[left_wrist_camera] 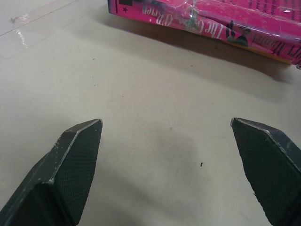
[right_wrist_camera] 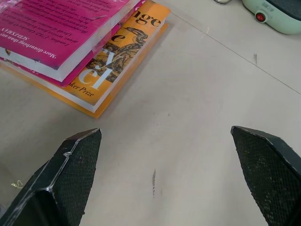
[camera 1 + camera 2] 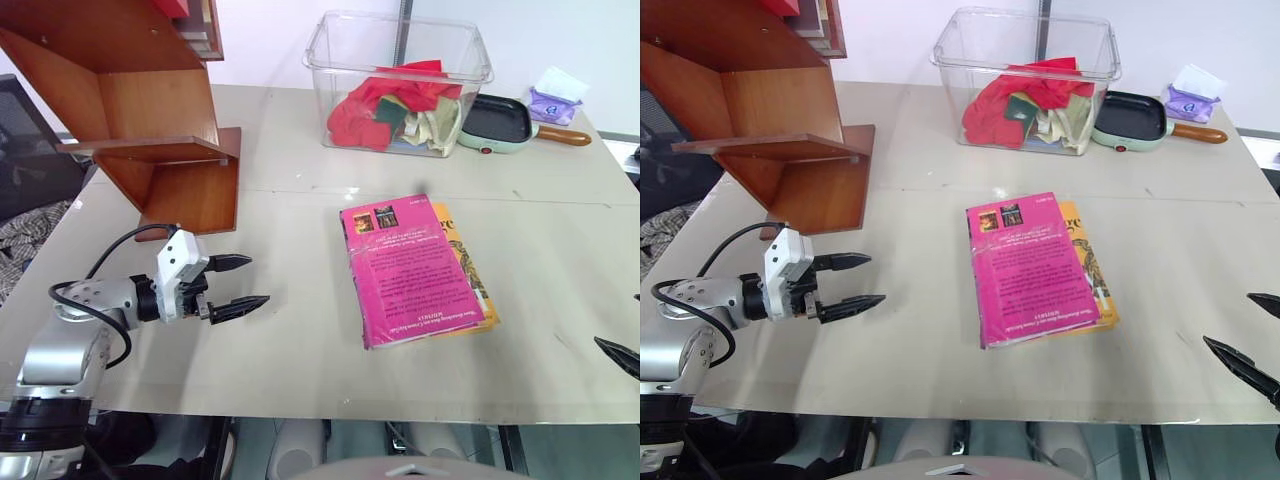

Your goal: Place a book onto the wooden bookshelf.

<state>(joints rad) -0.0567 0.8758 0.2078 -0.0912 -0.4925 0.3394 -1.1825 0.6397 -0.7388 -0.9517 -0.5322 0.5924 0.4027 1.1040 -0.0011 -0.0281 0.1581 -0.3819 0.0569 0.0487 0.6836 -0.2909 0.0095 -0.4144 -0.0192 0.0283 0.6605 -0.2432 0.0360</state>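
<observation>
Two books stacked mid-table, both grippers released and empty.
Shelf at the far left corner is cut off at the top; yellow book is mostly hidden under the pink book. Bin and pan sit along the far edge. Left gripper points at the pink book, well apart; right gripper is at the near right edge, apart too.

Cloth-filled bin, green pan
</observation>
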